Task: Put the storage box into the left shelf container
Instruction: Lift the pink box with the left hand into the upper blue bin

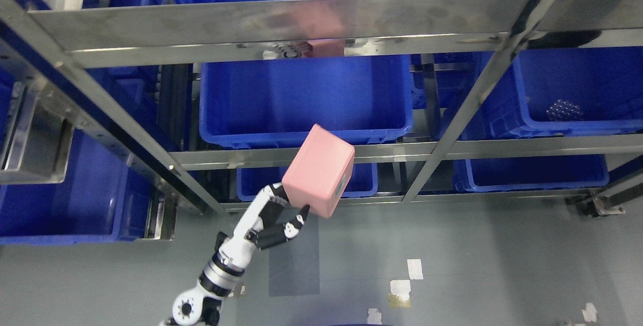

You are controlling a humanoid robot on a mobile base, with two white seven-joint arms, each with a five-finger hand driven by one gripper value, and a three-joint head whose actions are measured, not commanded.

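A pink storage box (319, 169) is held up in front of the steel shelf, tilted, just below the front rim of a blue container (301, 97) on the middle shelf level. My left hand (281, 213) grips the box's lower left side, fingers curled under it. The arm comes in from the bottom left. The box covers part of the shelf rail and a lower blue bin. The right arm does not show.
A steel shelf frame (281, 19) crosses the top, with a slanted post (482, 90) on the right. A second blue container (567, 95) sits at right, holding a small dark item. More blue bins stand lower (532, 173) and at far left (65, 200). Grey floor with tape marks lies below.
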